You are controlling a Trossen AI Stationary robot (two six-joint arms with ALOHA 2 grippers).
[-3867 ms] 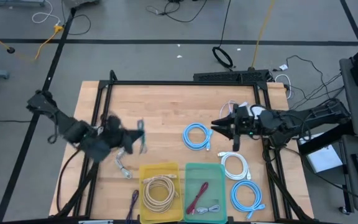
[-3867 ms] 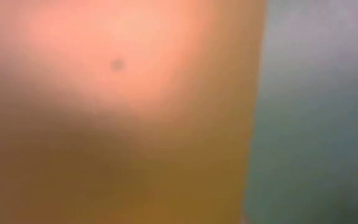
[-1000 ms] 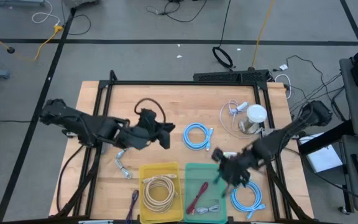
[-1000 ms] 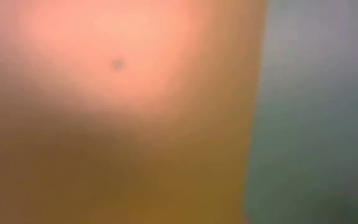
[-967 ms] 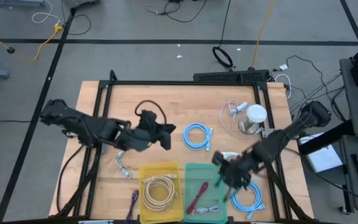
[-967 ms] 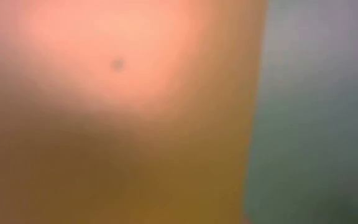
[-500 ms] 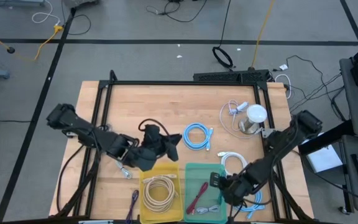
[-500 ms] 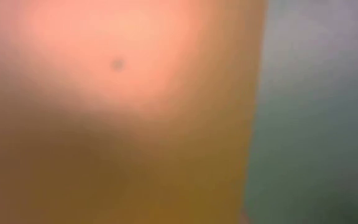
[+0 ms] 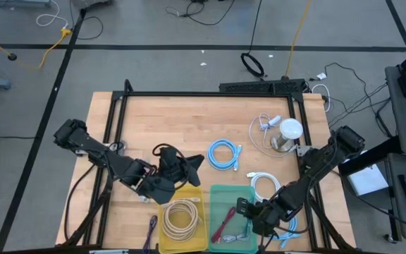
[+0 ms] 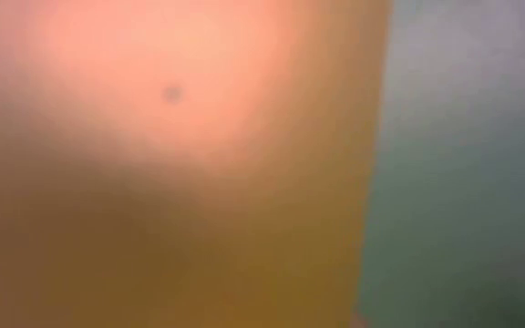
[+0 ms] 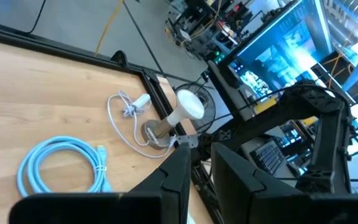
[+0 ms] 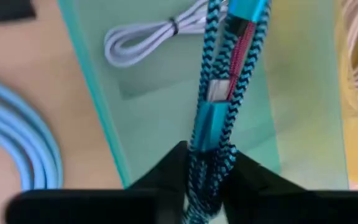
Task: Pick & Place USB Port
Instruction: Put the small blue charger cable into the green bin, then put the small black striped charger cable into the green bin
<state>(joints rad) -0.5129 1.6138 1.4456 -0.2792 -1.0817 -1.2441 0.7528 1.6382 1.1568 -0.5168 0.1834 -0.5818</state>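
In the high view my right gripper (image 9: 242,209) hovers over the green bin (image 9: 220,194), shut on a blue-and-black braided cable (image 12: 219,93). That cable hangs over the bin's floor beside a red cable (image 12: 244,43) and a white bundled cable (image 12: 148,34). My left gripper (image 9: 194,162) is at the far rim of the yellow bin (image 9: 166,192), its fingers (image 11: 179,177) nearly together. A black cable (image 9: 162,149) loops beside it on the far side. The low view is filled by a blur of orange and green. My left gripper is slightly open, with nothing between its fingers. Only the loop (image 9: 159,148) shows beside it, lifted off the wood. My right gripper pinches the braided cable's bundled strands (image 12: 207,146) between its two fingers (image 12: 166,171). The fingers point down into the bin and the bundle hangs below them, clear of the bin's floor.
The yellow bin holds a beige coil (image 9: 182,215). On the table lie light blue coils (image 9: 223,153) (image 9: 285,224), a white coil (image 9: 265,187), a white cable by a metal cup (image 9: 287,134), a short cable (image 9: 139,190) and a purple one (image 9: 152,227).
My left gripper has moved mostly to the right, up to the yellow bin, and the black cable loop has come with it. My right gripper has moved toward the near edge and a little left, over the green bin, carrying the braided cable.
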